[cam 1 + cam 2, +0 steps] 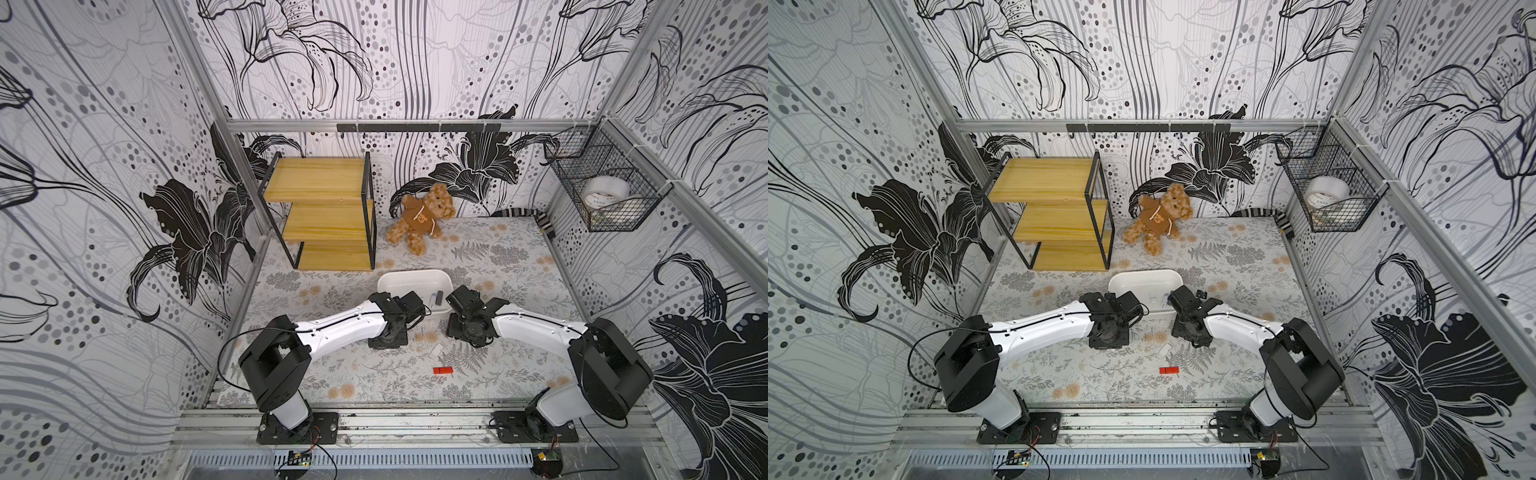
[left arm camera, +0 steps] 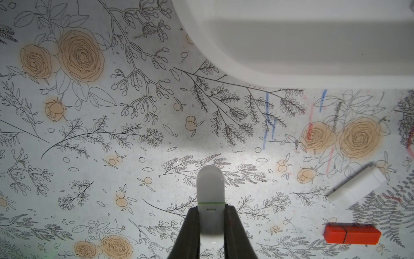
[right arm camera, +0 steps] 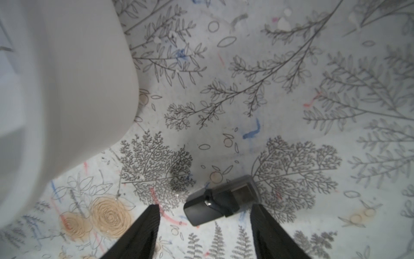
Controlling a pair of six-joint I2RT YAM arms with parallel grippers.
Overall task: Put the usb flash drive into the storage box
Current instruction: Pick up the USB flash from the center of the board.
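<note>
Box (image 1: 409, 277) sits on the worktop (image 1: 498, 266). Our left gripper (image 2: 211, 209) is clamped on a white drive (image 2: 210, 186), held over the worktop just beside the box. Our right gripper (image 3: 205, 207) stands wide, gripping nothing; a grey drive (image 3: 220, 198) lies on the worktop between its fingers (image 3: 143, 231), near the box. A red drive (image 2: 351, 234) lies apart.

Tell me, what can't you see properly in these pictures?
- White flash drive in the shut left end effector: hidden under the left arm in both top views.
- Dark flash drive below the open right end effector: hidden by the right arm in both top views.
- Storage box: blurred and cut off by the edge in both wrist views.
- Small things in the box: too small to name in a top view.
</note>
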